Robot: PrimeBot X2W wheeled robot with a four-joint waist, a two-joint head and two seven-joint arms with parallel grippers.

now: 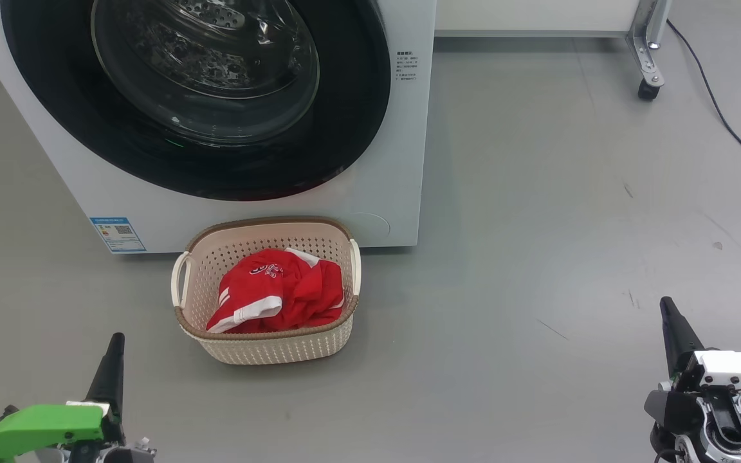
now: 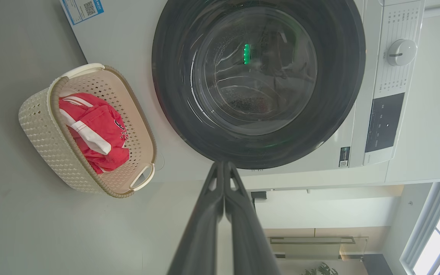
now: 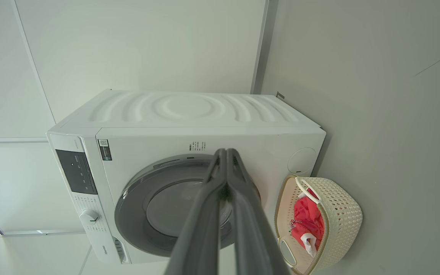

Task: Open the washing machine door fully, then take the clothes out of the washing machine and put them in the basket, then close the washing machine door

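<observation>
The white washing machine fills the upper left of the head view, its black-rimmed round door shut flat against the front. The cream basket stands on the floor just before it, with the red and white clothes lying inside. My left gripper is at the lower left, shut and empty, well short of the basket. At the lower right my right gripper is shut and empty too. Both wrist views show the door, the basket, the clothes and touching fingertips.
Grey floor stretches wide to the right of the machine. A metal frame leg on a castor stands at the back right, and a black cable runs along the floor by it. The machine's control panel and dial sit beside the door.
</observation>
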